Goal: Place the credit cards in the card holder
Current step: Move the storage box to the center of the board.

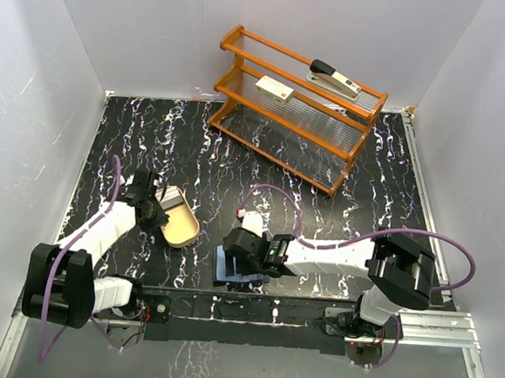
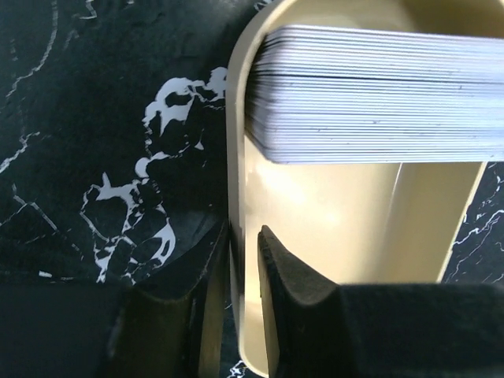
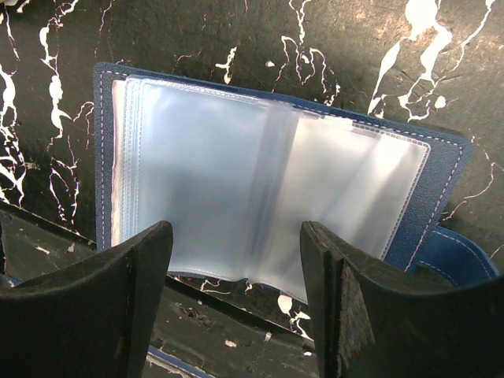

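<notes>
The credit cards point(image 2: 378, 94) are a thick pale stack standing on edge inside a tan oval tray point(image 2: 315, 228). In the top view the cards point(image 1: 174, 199) show at the tray's far end. My left gripper point(image 2: 242, 232) is closing on the tray's wall, with one finger outside and one inside. In the top view this gripper point(image 1: 157, 206) is at the left side of the tray point(image 1: 184, 236). The navy card holder point(image 3: 260, 197) lies open on the table with its pale blue pockets facing up. My right gripper point(image 3: 236, 244) is open and empty just above the holder's near edge, and it shows in the top view point(image 1: 230, 249) over the holder point(image 1: 228, 276).
An orange wire rack point(image 1: 298, 109) stands at the back of the table. It holds a cream box with a red label point(image 1: 275, 90) and a black and white stapler point(image 1: 335, 79). White walls close in the black marbled table point(image 1: 151, 137) on three sides.
</notes>
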### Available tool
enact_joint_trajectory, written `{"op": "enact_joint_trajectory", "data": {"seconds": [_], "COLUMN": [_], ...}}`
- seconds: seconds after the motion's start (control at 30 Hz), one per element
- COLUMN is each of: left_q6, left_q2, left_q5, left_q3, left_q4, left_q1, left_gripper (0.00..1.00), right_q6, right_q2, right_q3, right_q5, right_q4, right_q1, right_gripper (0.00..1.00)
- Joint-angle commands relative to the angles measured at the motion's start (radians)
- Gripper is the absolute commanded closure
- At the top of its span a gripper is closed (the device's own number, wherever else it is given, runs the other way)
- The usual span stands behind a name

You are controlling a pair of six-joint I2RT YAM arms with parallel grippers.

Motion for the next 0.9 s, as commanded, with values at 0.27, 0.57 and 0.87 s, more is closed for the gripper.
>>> {"op": "enact_joint_trajectory", "data": {"seconds": [0.27,0.57,0.87], "left_q6": [0.140,0.180,0.235], "left_q2": [0.070,0.130,0.248], "left_q5": [0.181,0.297,0.304], "left_q3": [0.034,0.052,0.164], "left_q4": [0.114,0.179,0.166], "left_q1": [0.004,-0.005,-0.085], "left_gripper": [0.87,0.90,0.91], "right_q6": [0.025,0.045,0.092], "right_q2": [0.010,0.031,0.041], "right_q3": [-0.010,-0.001,0.013], "right_q5": [0.036,0.051,0.072], "right_q4": [0.030,0.043,0.013], "right_q1": [0.026,0.053,0.073], "right_gripper": [0.36,0.37,0.38]}}
